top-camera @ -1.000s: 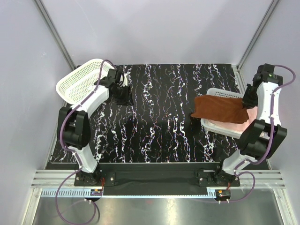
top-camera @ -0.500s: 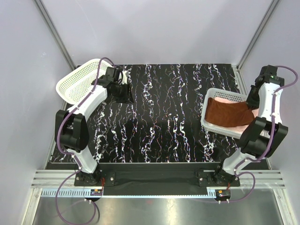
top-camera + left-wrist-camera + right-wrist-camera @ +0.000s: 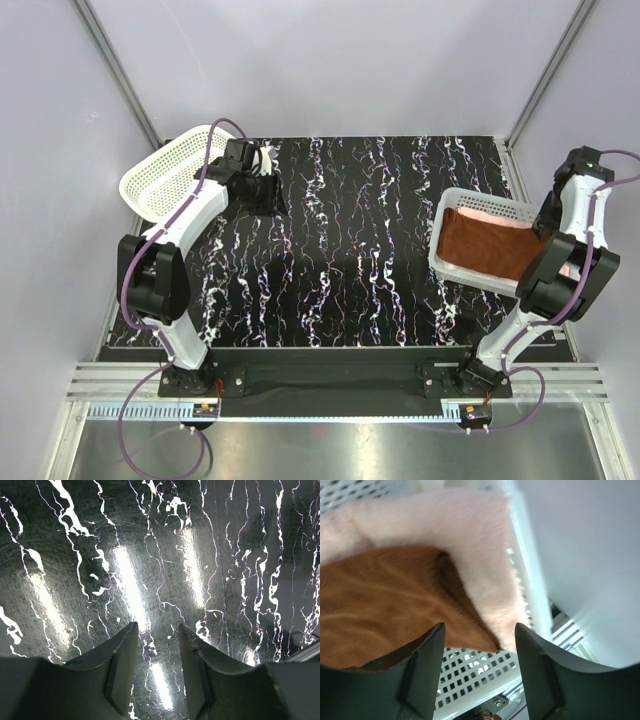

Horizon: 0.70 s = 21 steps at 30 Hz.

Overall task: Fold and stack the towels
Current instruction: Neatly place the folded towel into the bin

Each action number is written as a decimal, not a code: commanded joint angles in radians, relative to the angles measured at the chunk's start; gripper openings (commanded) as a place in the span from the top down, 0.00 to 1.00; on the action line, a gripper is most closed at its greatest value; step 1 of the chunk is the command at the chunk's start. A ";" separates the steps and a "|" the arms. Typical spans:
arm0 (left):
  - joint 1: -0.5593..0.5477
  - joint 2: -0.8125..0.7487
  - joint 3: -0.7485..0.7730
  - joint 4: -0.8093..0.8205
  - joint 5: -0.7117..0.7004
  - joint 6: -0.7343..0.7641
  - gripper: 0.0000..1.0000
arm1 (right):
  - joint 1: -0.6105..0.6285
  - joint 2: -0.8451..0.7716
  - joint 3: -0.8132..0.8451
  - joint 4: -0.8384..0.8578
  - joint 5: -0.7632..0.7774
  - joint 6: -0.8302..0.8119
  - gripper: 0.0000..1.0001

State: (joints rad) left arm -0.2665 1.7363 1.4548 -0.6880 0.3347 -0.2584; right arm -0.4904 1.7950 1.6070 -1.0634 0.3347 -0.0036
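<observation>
A rust-brown towel (image 3: 485, 247) lies folded in the white lattice basket (image 3: 447, 203) at the right, on top of a pale pink towel (image 3: 493, 212). In the right wrist view the brown towel (image 3: 390, 610) overlaps the pink towel (image 3: 470, 535), with basket lattice (image 3: 475, 672) below them. My right gripper (image 3: 479, 626) hangs open just above the brown towel's corner, gripping nothing; from above it (image 3: 545, 222) is at the basket's right end. My left gripper (image 3: 157, 625) stands open over bare marbled table, at the back left (image 3: 265, 195).
A second white lattice basket (image 3: 165, 170) sits tilted at the back left corner, right beside my left gripper. The black marbled table (image 3: 350, 240) spans the space between both arms. Grey walls and metal posts close in the sides and back.
My right gripper has opened and let go of the brown towel, which dropped from over the basket's left rim into the basket on the pink towel. The right arm drew rightward.
</observation>
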 commanded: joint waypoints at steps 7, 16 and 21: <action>0.000 -0.030 0.021 0.033 0.046 0.008 0.57 | -0.014 -0.086 0.030 0.020 -0.123 0.134 0.25; 0.001 -0.142 -0.034 0.111 0.134 0.027 0.54 | 0.173 -0.161 0.070 0.034 -0.316 0.232 0.01; 0.000 -0.286 -0.040 0.188 0.248 0.025 0.13 | 0.317 -0.267 0.015 0.142 -0.576 0.278 0.00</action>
State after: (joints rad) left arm -0.2668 1.5829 1.4029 -0.6201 0.4686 -0.2398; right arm -0.2245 1.6497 1.6314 -1.0203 -0.0177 0.2218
